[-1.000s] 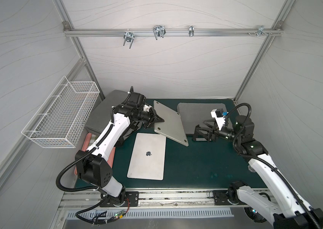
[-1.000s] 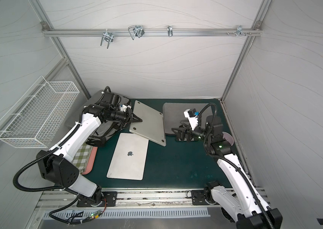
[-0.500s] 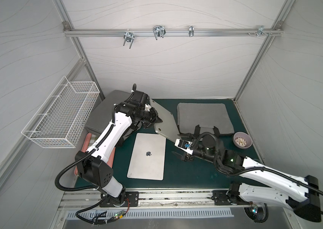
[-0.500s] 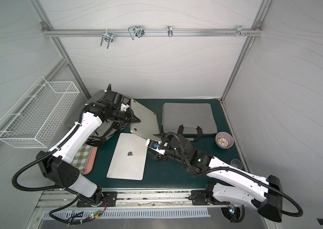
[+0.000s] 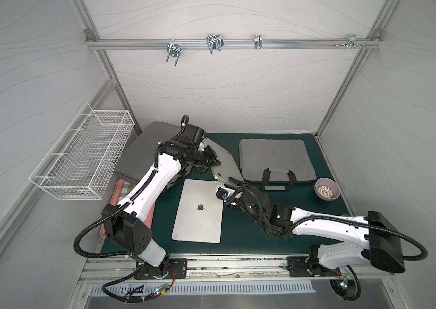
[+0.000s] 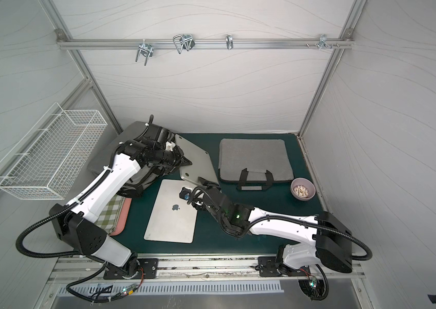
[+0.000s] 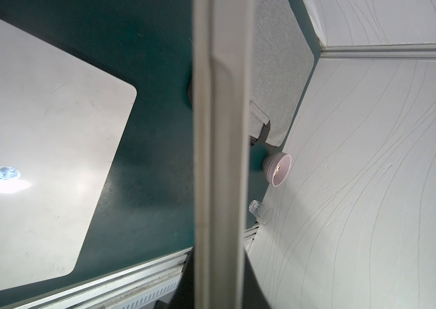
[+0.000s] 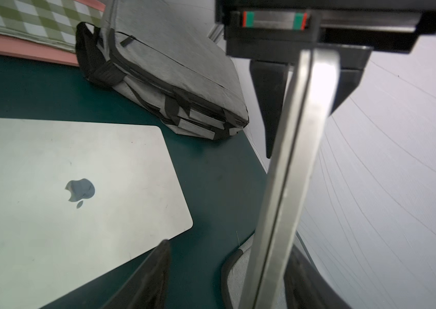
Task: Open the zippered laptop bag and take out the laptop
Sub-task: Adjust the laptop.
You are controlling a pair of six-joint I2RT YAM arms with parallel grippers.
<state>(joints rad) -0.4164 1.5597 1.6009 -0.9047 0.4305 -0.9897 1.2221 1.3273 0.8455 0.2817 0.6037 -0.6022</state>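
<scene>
Laptops number two. The raised laptop (image 5: 224,163) hangs tilted above the mat (image 5: 251,240) near mid-frame in both top views. It is outside the left bag (image 5: 136,149), which lies at the left under the left arm. The left gripper (image 5: 211,161) is clamped on the upper left edge of the raised laptop; in the left wrist view the metal edge runs between its dark fingers (image 7: 184,289). The right gripper (image 5: 231,181) sits at the lower corner of the raised laptop with its jaws apart, straddling the edge. In the right wrist view one of its fingers (image 8: 155,270) stands clear of the metal. The flat laptop (image 5: 198,214) lies logo up on the mat just below, and neither gripper holds it. The right bag (image 5: 275,157) lies at the upper right, handles toward the bottom of the frame. A bowl (image 5: 327,188) stands near its lower right corner.
</scene>
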